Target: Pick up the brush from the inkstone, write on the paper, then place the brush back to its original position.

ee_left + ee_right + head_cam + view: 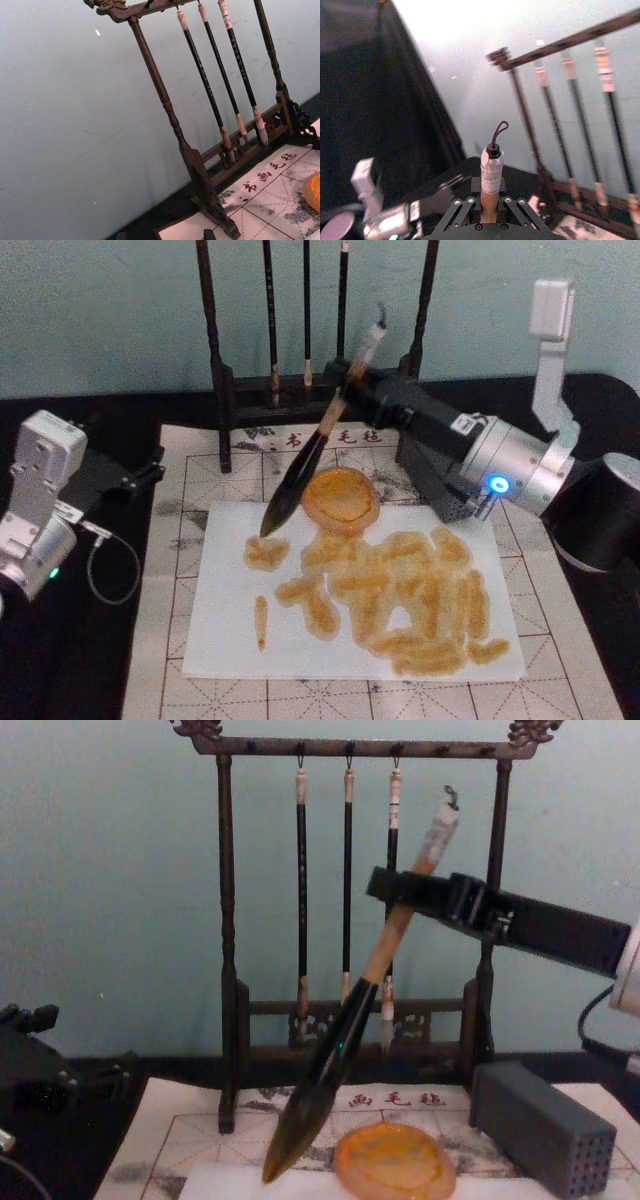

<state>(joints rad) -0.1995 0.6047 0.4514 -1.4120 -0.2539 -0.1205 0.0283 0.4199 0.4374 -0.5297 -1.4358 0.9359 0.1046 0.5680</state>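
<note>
A: Where is the brush?

B: In the air, tilted. The right claw is clamped on the tan handle just under the whitish, taped end with its loop. The dark tuft points down toward the robot's left.

A: And the tip?

B: Just left of the inkstone, over the far left part of the paper. I cannot tell whether it touches the sheet.

A: The inkstone?

B: It sits at the paper's far edge, near the middle. Orange strokes cover much of the paper.

A: Any writing?

B: Red characters are printed along the far border of the mat, which has red grid lines. From the left wrist they seem to read 书画毛毡.

A: What is behind?

B: A dark rack with three thin brushes hanging from it. A grey block with holes stands to the right.

A: The left claw?

B: It is parked over the black table, left of the mat. It is open.
</note>
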